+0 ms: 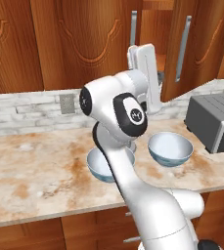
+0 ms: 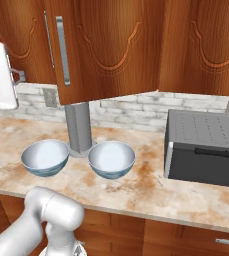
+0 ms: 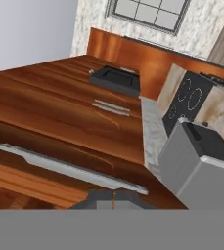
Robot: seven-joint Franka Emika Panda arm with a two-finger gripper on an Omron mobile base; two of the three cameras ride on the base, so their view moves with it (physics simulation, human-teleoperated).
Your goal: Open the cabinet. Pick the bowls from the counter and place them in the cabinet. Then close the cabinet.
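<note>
Nearest me, my arm (image 1: 133, 195) rises from the front edge of the table (image 1: 35, 176), bends at the elbow above the bowls and reaches up and away to the cabinet (image 1: 84, 39).

The two bowls sit on the table side by side, apart from each other. The left bowl (image 2: 45, 156) is partly behind my arm in the left base view, and the right bowl (image 2: 111, 159) is in the clear. Neither is in the cabinet yet. Just behind them stands a grey cylinder (image 2: 78, 127), and a grey box (image 2: 203, 147) sits on the right.

Farther back, the cabinet's right door (image 2: 111, 50) hangs partly open, out over the table. My hand (image 1: 145, 61) is raised in the gap beside its free edge. In the hand view my fingertips (image 3: 103, 197) are pressed together right by the long handle (image 3: 69, 168). So my jaws are closed and hold nothing.

I judge the step in hand to be opening the cabinet. To do it well I should keep the closed jaws against the door's free edge near the handle. I should sweep in an arc about the hinge on the right, not in a straight line, so contact doesn't slip. The door needs to go wide enough for a bowl to pass. The left door looks shut and may need the same.
</note>
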